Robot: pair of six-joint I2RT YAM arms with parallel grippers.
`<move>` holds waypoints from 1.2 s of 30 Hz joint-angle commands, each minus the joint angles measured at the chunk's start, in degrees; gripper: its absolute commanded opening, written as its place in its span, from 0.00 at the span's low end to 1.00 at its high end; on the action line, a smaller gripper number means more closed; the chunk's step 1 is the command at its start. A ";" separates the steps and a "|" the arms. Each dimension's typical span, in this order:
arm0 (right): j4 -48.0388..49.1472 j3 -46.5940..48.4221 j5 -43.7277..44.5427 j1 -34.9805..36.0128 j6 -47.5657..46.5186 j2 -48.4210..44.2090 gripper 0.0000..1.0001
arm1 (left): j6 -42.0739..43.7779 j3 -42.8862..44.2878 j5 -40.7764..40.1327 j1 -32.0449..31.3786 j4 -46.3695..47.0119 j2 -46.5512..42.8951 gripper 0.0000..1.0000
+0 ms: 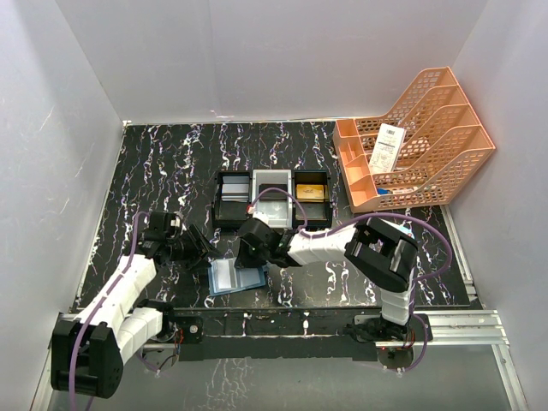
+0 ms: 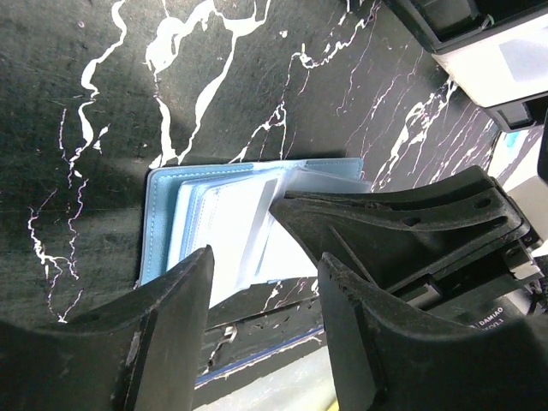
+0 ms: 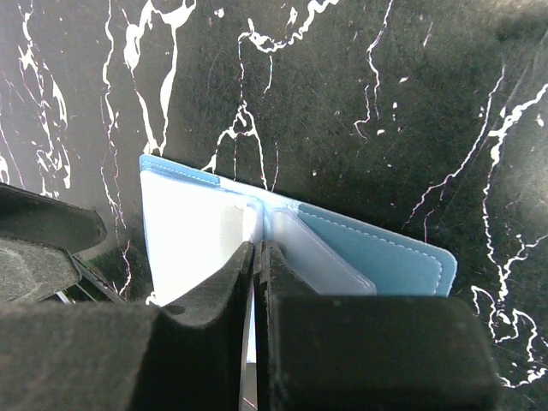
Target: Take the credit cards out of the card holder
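The teal-blue card holder [image 1: 233,278] lies open on the black marbled table near the front edge, pale inner pockets up. My right gripper [image 1: 250,259] comes down on its middle. In the right wrist view the jaws [image 3: 259,250] are pressed together on a thin pale leaf standing up from the card holder [image 3: 402,257]; I cannot tell whether that leaf is a card or a clear pocket. My left gripper [image 1: 203,249] sits just left of the holder, open [image 2: 265,276], with nothing between its fingers. It looks across the card holder [image 2: 163,224] at the right gripper's fingers [image 2: 402,224].
A black-and-white three-compartment tray [image 1: 218,202] stands just behind the holder, with a gold card [image 1: 311,193] in its right compartment. An orange file rack [image 1: 424,145] holding a white barcoded slip [image 1: 390,147] fills the back right. White walls enclose the table.
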 commanded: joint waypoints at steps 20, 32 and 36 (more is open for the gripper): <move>-4.24 -4.33 -1.34 -0.58 -0.01 3.54 0.02 | 0.22 -2.11 0.84 -1.88 8.52 8.84 0.48; -4.16 -4.20 -1.99 -0.84 -0.13 3.91 0.02 | 0.60 -3.16 -1.72 -2.13 7.56 8.53 0.48; -3.74 -4.88 -1.72 -0.86 0.24 3.42 0.02 | -0.29 -2.78 -4.16 -2.14 5.65 6.47 0.49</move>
